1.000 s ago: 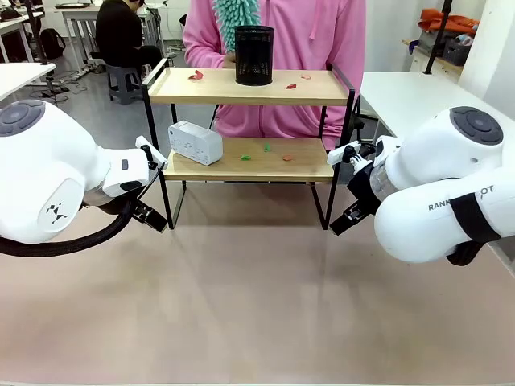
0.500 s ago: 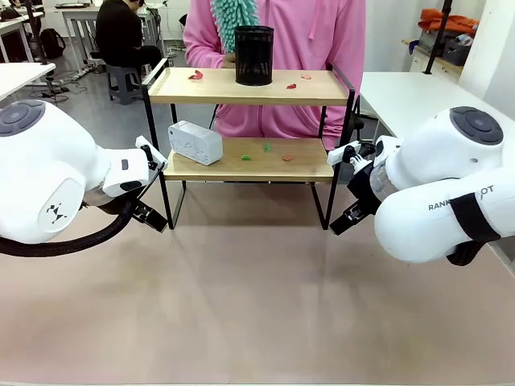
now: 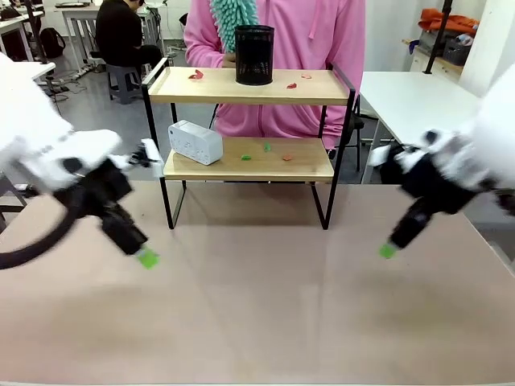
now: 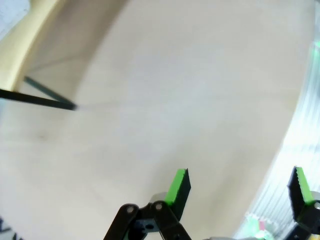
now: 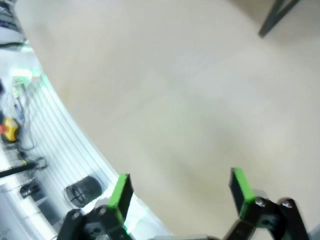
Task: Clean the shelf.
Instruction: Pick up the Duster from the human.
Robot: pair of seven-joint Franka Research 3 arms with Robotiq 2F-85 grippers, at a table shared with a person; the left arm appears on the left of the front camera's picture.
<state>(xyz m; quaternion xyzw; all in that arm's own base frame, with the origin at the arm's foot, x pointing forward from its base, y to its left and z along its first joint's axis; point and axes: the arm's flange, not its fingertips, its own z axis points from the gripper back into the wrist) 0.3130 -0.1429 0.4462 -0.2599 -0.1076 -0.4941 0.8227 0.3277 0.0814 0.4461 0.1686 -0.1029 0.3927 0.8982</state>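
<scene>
Shelf of two light wooden boards in a thin black metal frame stands at the far middle of the beige tabletop, just in front of a person in a pink top. Left end effector and right end effector hover low over the tabletop, one on each side, both spread wide and empty.

A reach onto the top board could tip the black mesh cup. On the lower board, it could shove the white box-shaped device off the left edge or snag the legs and side rails. Small red and green scraps may scatter. Open room lies in front, but the gap between the boards looks tight.
</scene>
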